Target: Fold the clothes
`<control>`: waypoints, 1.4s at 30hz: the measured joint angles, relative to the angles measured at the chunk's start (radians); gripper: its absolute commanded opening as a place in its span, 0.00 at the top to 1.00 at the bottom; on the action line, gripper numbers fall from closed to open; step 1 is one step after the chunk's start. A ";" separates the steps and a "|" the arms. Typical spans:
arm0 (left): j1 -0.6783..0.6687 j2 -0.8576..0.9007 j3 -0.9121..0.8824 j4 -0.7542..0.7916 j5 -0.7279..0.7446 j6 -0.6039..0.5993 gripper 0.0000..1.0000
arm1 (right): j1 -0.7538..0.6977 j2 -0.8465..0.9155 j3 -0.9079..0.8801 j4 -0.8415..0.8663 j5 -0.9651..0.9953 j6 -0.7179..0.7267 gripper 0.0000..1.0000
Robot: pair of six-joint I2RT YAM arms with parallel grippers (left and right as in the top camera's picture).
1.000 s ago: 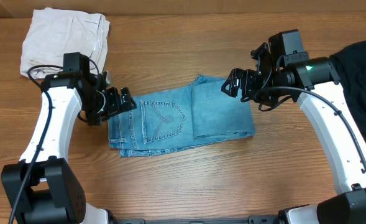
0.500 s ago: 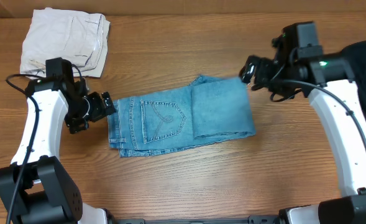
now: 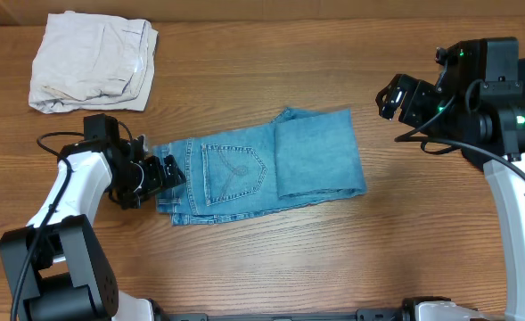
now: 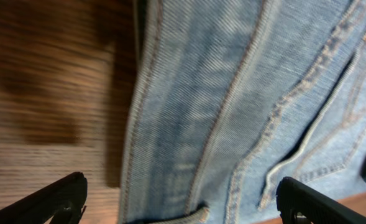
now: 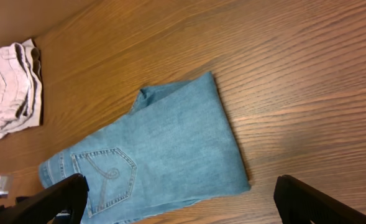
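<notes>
The folded jeans (image 3: 262, 169) are lying mid-way across the counter (image 3: 333, 259). The left jaws are gaping, released, over the jeans' 9 o'clock edge. The right jaws are hanging released toward 2 o'clock, well apart.

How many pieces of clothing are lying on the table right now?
2: folded light-blue jeans in the middle, an off-white garment at the far-left corner. The right arm could hide more.
</notes>
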 measured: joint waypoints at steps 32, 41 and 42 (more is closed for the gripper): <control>0.000 0.095 0.000 0.197 0.048 -0.048 0.06 | 0.000 0.000 0.000 -0.071 -0.008 -0.029 0.00; -0.035 0.110 0.000 0.197 0.080 -0.013 0.34 | 0.000 0.000 0.000 -0.082 -0.026 -0.029 0.00; -0.035 0.114 0.000 0.198 0.080 -0.011 0.37 | 0.000 0.000 0.000 -0.082 -0.027 -0.029 0.00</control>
